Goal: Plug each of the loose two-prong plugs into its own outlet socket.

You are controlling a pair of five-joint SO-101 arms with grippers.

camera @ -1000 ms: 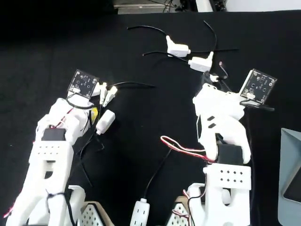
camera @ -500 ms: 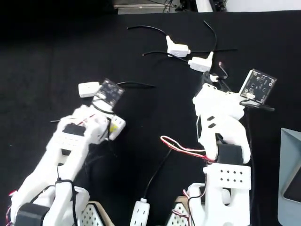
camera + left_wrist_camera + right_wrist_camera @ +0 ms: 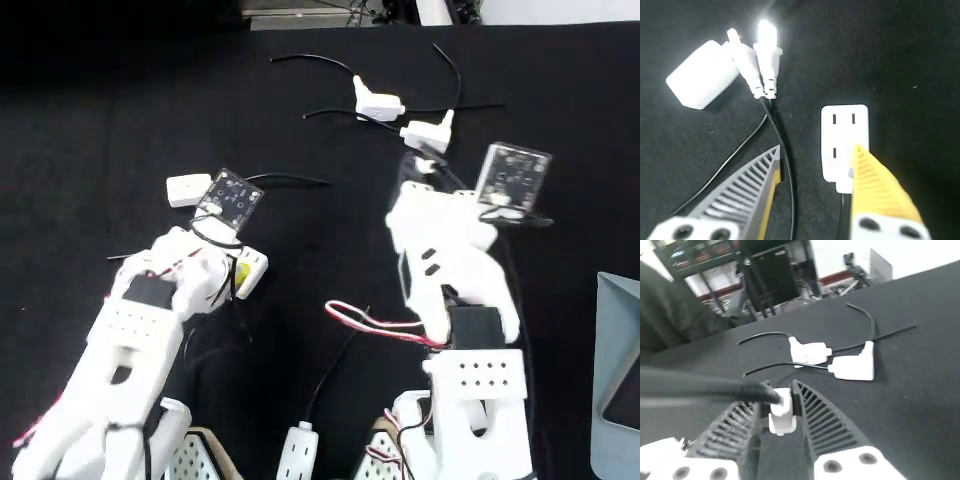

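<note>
From where I stand, a flat white plastic outlet block with two pairs of slots (image 3: pixel 844 135) lies on the black cloth-covered desk (image 3: pixel 90 120), mostly between the fingers of the left gripper (image 3: pixel 816 150), which stand wide apart. The yellow finger (image 3: pixel 875 190) overlaps the block's cord end. The grey finger (image 3: pixel 747 200) sits off to the block's other side, with a thin black cord running between them. Just beyond the outlet block's slotted end lie two white two-prong plugs (image 3: pixel 767 50), side by side and touching, and against them is a plain white boxy adapter (image 3: pixel 702 75). Well apart from the outlet block, over by the other arm, the right gripper (image 3: pixel 782 405) has its fingers pinched on a small white plug on a thick black cord (image 3: pixel 782 415). Farther still from the block, past that gripper, two white angled plug bodies on thin black cords (image 3: pixel 810 351) lie near each other.
</note>
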